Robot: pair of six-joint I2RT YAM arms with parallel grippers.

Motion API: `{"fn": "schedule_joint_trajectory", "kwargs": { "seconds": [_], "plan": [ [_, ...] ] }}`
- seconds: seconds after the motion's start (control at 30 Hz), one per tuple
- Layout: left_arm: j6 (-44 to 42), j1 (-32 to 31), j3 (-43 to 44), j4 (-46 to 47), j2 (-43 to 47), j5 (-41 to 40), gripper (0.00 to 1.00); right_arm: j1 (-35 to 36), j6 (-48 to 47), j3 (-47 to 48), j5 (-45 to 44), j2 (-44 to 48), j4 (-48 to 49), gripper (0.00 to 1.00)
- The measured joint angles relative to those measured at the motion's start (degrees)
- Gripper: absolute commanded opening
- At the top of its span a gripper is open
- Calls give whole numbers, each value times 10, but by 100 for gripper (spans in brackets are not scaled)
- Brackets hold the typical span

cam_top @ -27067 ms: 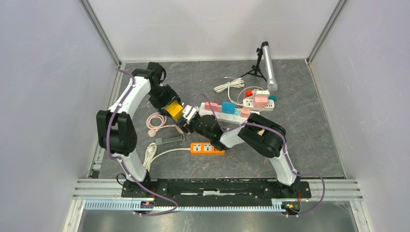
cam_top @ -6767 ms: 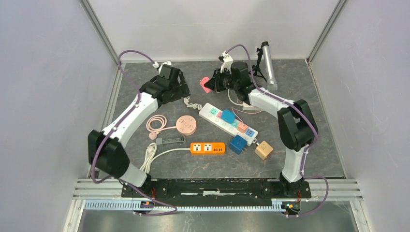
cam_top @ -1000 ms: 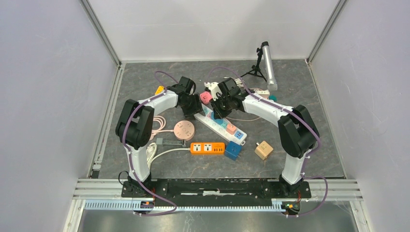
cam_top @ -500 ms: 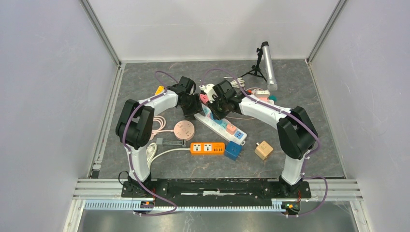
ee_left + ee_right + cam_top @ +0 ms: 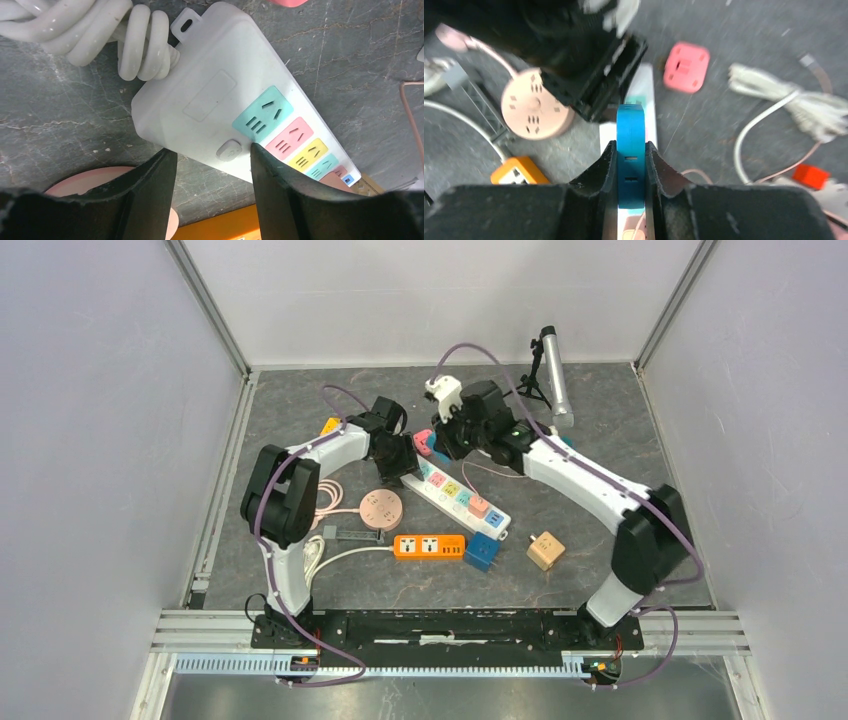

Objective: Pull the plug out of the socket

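Observation:
The white power strip (image 5: 455, 498) lies slantwise mid-table, with coloured sockets along its top (image 5: 215, 100). My left gripper (image 5: 405, 462) is open at the strip's cable end. One finger (image 5: 150, 190) sits beside the strip's edge and the other finger (image 5: 285, 190) over its top, near the small switch. My right gripper (image 5: 446, 440) hangs above the same end, shut on a flat blue plug (image 5: 630, 150). That plug is clear of the strip (image 5: 647, 82) and its teal socket below. A pink plug (image 5: 686, 67) lies loose on the table beyond.
A round pink socket (image 5: 381, 509), an orange power strip (image 5: 428, 546), a blue cube adapter (image 5: 482, 552) and a tan cube (image 5: 545, 550) lie nearer the arm bases. White coiled cable (image 5: 794, 105) and a tripod with a silver cylinder (image 5: 553, 375) stand at the back right.
My right gripper has risen and drawn back to the right with the blue plug, away from the strip. The left gripper has stayed on the strip's end.

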State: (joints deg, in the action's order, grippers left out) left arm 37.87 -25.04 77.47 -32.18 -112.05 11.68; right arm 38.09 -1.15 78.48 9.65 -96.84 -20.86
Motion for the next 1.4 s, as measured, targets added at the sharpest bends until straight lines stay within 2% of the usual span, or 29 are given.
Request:
{"fn": "schedule_joint_trajectory", "kwargs": {
  "seconds": [0.17,0.3,0.73,1.17,1.27,1.37,1.4],
  "plan": [
    [-5,-2,17,-30,-1,-10,70,-9,14,-9,-40,75,63,8],
    [-9,-2,23,-35,7,-11,77,-33,35,-17,-52,74,77,12],
    [-14,-2,15,-37,153,-48,83,-75,57,54,58,-118,14,14],
    [-15,-2,-17,-40,167,-56,89,-109,47,76,115,-200,10,27],
    [-16,-2,-17,-40,167,-56,91,-114,45,80,141,-214,11,34],
    [-22,-2,-17,-40,167,-55,94,-115,43,85,159,-220,6,50],
    [-23,-2,-17,-40,167,-55,99,-115,43,85,161,-222,5,53]
  ]
}}
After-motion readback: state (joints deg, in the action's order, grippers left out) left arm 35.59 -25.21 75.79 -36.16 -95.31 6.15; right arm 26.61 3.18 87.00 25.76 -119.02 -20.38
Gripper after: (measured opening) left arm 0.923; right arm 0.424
